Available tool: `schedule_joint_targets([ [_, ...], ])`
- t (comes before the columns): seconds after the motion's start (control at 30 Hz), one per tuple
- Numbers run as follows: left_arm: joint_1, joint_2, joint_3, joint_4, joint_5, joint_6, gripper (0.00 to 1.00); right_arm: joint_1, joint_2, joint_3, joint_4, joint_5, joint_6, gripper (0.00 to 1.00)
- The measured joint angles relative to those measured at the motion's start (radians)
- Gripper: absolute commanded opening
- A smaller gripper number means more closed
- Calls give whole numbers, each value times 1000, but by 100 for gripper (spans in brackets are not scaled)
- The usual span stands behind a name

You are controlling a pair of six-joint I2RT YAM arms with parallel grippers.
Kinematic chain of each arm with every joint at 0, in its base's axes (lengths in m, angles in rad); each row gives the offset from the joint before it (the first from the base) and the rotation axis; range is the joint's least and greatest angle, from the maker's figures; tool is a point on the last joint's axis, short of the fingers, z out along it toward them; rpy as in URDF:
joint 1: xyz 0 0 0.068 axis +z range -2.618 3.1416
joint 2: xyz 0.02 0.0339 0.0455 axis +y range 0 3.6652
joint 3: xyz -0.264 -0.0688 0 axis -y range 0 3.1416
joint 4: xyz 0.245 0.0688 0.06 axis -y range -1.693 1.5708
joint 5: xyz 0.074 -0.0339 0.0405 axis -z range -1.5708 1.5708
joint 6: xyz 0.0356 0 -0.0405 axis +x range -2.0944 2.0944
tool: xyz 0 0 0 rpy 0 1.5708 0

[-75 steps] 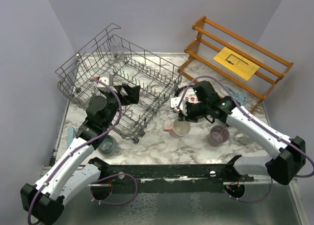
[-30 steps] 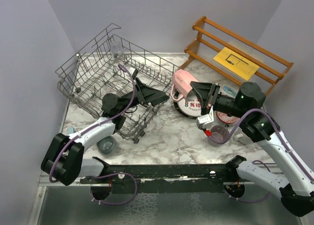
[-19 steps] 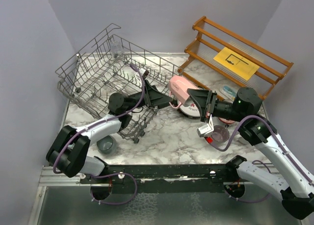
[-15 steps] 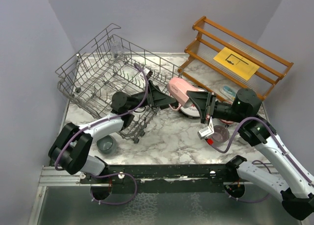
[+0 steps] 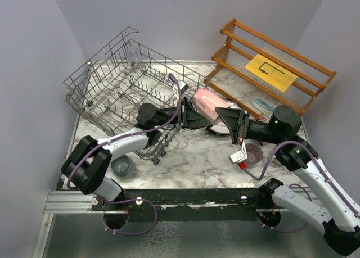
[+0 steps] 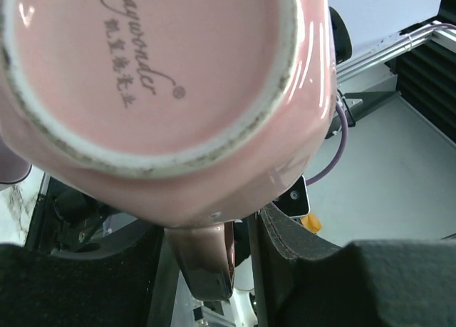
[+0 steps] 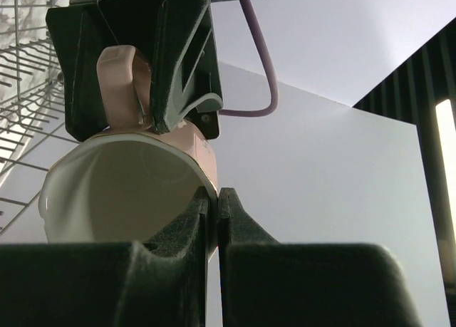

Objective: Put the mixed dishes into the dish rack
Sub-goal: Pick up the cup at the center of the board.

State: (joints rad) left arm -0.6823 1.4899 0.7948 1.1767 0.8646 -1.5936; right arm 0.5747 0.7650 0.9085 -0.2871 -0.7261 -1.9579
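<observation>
Grey walls close in a marble tabletop [image 5: 191, 157], seen from above and behind the arms.

The right end effector [image 7: 214, 195] is pinched tight on the rim of the pink mug [image 5: 207, 103], one finger inside the wall and one outside. The left end effector [image 5: 198, 116] meets it head-on. Its jaws are partly parted and flank the mug's handle. I cannot tell whether they press on it yet, and the left wrist view suggests a sliver of gap on one side. The mug hangs on its side in the air between the two, clear of the tabletop, just right of the near corner of the dish rack [image 5: 169, 62].

This looks like a hand-over from right to left. The next move calls for the left jaws to seat firmly on the handle before the right lets go of the rim. After that the mug would swing back over the rack's tines.

The left arm lies low and stretched out, crossing the rack's front corner. The right arm has its elbow raised and its forearm levelled leftward.

A grey-teal mug [image 5: 122, 166] and a mauve mug [image 5: 251, 153] wait on the tabletop. A clear glass [image 5: 133, 55] stands in the rack.
</observation>
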Motion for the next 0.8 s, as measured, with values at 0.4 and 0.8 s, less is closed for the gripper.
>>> schedule_joint_targets([
  [0.4,-2,9,-1,14,23,-7,0,-2,-50,-35,-4,-2,-42,9],
  [0.8,58,14,-142,166,-64,-71,0,0,-148,-59,-4,-22,6,82],
])
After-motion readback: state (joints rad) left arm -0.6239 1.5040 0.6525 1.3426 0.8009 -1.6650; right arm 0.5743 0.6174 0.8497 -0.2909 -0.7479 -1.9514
